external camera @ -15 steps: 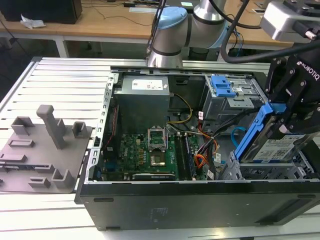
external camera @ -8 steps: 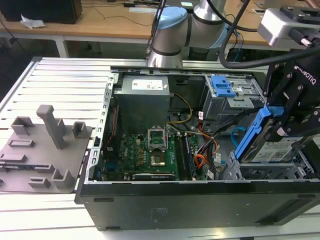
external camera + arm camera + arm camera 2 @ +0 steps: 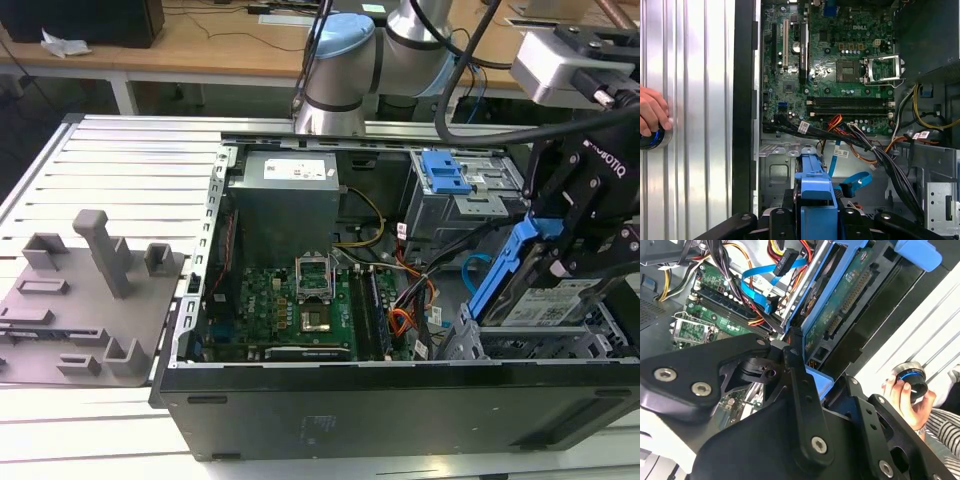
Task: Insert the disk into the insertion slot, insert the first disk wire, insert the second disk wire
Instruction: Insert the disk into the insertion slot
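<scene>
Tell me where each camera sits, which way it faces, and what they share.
Exterior view: off the arm, looking down into the open computer case; shows the arm and the gripper holding the disk.
First wrist view: on the wrist, looking past the gripper and disk onto the motherboard.
Second wrist view: on the wrist, looking along the gripper's linkage at the disk's underside.
Shared: both wrist views show the disk and a person's hand.

The motherboard (image 3: 290,310) is green with black slots. Beside it, the disk (image 3: 548,305) is silver-grey with a white label and a bright blue frame, held by a black gripper (image 3: 815,215). A light-blue cable (image 3: 757,282) and orange wires (image 3: 403,322) lie at the motherboard's edge. Around it the case (image 3: 400,410) is black.
</scene>
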